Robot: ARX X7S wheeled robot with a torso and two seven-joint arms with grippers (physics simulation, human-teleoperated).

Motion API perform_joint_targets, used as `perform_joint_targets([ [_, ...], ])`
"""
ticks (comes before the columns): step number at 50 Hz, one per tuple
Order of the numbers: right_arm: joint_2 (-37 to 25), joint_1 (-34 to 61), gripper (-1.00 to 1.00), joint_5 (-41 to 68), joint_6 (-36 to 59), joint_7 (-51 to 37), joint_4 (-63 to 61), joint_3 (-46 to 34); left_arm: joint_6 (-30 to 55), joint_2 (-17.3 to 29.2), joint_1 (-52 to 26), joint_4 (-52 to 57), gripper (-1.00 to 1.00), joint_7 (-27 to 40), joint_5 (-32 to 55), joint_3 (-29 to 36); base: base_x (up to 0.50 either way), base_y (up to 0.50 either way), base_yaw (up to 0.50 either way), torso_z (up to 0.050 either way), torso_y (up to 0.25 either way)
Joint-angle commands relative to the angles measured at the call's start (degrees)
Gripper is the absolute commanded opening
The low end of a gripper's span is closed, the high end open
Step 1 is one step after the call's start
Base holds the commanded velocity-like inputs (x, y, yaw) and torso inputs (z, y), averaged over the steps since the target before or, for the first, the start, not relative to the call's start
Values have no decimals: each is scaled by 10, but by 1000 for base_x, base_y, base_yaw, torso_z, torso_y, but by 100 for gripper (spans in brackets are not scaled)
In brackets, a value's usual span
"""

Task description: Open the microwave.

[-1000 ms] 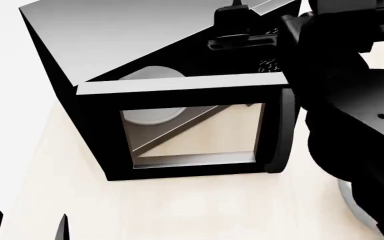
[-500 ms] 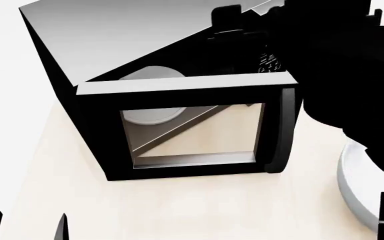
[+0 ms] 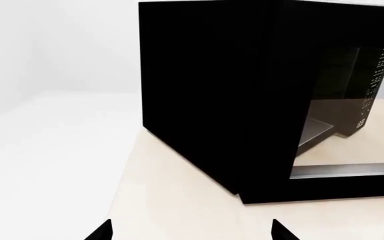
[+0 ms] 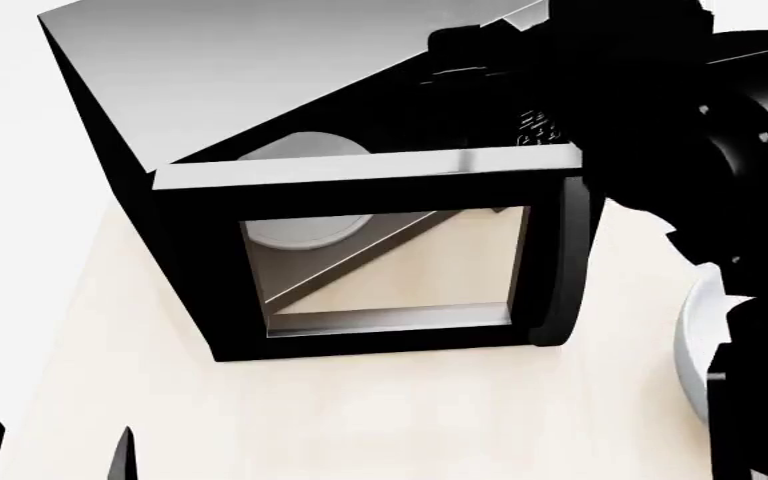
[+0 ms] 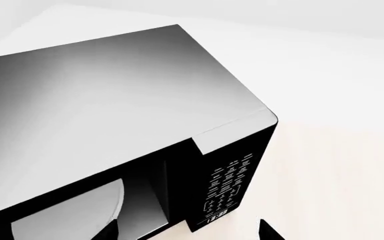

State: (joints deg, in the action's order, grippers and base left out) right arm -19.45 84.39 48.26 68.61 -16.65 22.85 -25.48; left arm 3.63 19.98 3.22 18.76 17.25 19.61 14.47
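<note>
The microwave is a large black box with a grey top, and its glass-windowed door is swung well out from the body. The vertical black handle is at the door's free edge. The white turntable shows inside. My right gripper hovers open above the keypad corner, touching nothing. My left gripper is open and low over the table, short of the microwave's side. Only the left gripper's fingertips show in the head view.
A pale wooden table carries the microwave. A grey-white bowl sits right of the door, partly behind my right arm. That arm fills the upper right of the head view.
My right arm has shifted up and to the right, uncovering more of the bowl. The door, the microwave and the left gripper have not moved.
</note>
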Motion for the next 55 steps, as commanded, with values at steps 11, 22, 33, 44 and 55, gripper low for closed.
perform_joint_targets([
  [11,26,3,100,-40,-53,38,93,-46,-1,4,-1,1,100,2,6,0,0,0,0,0,0],
  [22,19,-11,100,-33,-40,33,75,-48,-3,3,-1,-1,100,4,3,4,0,0,0,0,0],
  [33,9,-21,100,-21,-24,28,57,-44,-4,5,-1,0,100,6,3,5,0,0,0,0,0],
  [44,-1,-30,100,-4,1,18,27,-37,-4,6,-1,-2,100,8,3,7,0,0,0,0,0],
  [55,-22,-59,100,37,53,-22,-52,-9,-5,8,0,1,100,9,4,7,0,0,0,0,0],
])
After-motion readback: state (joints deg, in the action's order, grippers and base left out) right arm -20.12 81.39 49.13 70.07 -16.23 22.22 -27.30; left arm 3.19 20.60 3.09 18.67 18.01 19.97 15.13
